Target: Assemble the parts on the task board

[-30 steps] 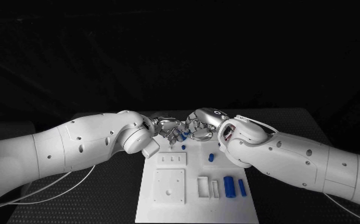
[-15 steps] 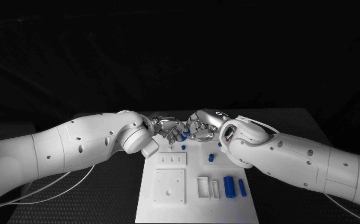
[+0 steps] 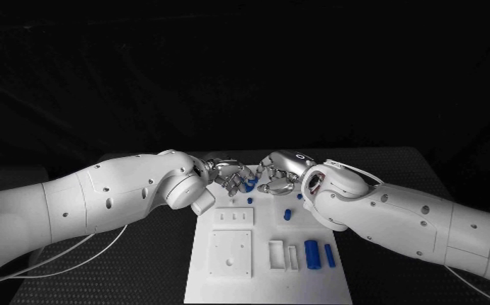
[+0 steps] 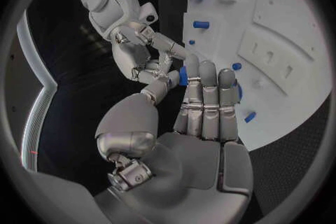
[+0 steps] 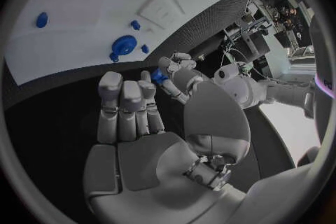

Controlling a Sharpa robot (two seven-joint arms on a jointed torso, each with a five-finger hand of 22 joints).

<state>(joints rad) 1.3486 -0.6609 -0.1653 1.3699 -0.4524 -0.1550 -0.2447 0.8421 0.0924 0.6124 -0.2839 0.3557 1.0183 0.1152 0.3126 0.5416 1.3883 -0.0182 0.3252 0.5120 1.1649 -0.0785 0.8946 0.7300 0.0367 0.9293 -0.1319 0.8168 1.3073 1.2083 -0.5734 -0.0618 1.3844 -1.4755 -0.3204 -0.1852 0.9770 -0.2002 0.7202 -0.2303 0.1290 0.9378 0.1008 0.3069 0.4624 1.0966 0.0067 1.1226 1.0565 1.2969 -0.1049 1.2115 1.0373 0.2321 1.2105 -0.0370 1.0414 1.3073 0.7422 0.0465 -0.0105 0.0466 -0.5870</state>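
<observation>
Since a second ago, barely shifted: right hand [image 3: 277, 175] drawn a touch to the right, widening the small gap to the left hand [image 3: 231, 173]; parts on the board unmoved. Both hands meeting above the far end of the task board [image 3: 268, 277], fingertips close together. Between them, a small blue part [image 4: 182, 75], pinched at the fingertips; held by the left hand's thumb and a finger by the look of the right wrist view [image 5: 159, 77], with the right hand's fingertips touching or just beside it; cannot tell for certain which hand bears it. Left hand's other fingers [image 4: 209, 102] curled and pressed side by side. Right hand's fingers [image 5: 123, 104] likewise lined up together and slightly curled.

On the board: two blue cylinders [image 3: 311, 254] lying side by side near the right edge, just beside two white open frames [image 3: 277, 254]. A smaller blue piece [image 3: 288, 214] lying further off, near the middle. A little blue peg [image 3: 250, 199] just below the hands. White raised plates [image 3: 231, 252] with slots on the left half.
</observation>
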